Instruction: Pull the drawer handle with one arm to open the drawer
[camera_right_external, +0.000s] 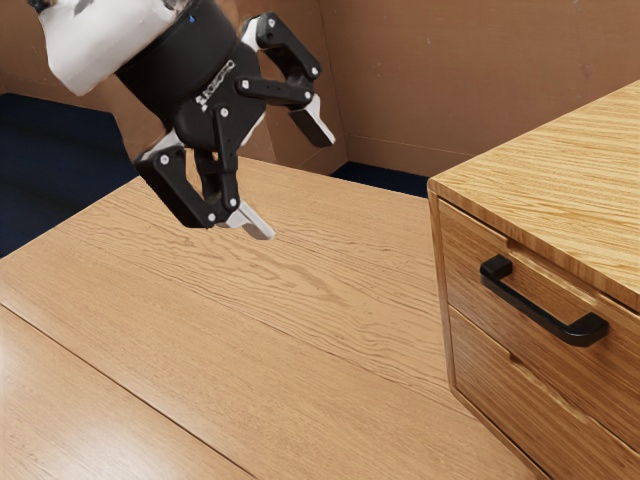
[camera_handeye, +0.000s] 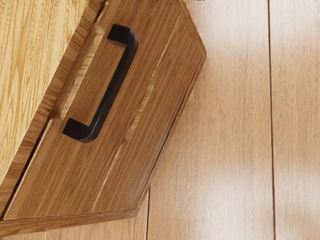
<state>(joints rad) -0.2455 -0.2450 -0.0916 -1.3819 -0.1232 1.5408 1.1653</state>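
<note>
Jaws hang released, spread wide with nothing between them, in the air well apart from the cabinet (camera_right_external: 560, 170), off its front toward the exterior view's left. The cabinet stands on the worktop (camera_right_external: 250, 330). Its upper drawer (camera_right_external: 470, 245) carries the black bar handle (camera_right_external: 540, 305), which runs lengthwise across the cabinet's front, just under the cabinet's top. That drawer's front lies flush with the lower drawer (camera_right_external: 520, 400) of the cabinet, so it reads as shut. In the wrist view the handle (camera_handeye: 102, 102) sits untouched on the cabinet's front
</note>
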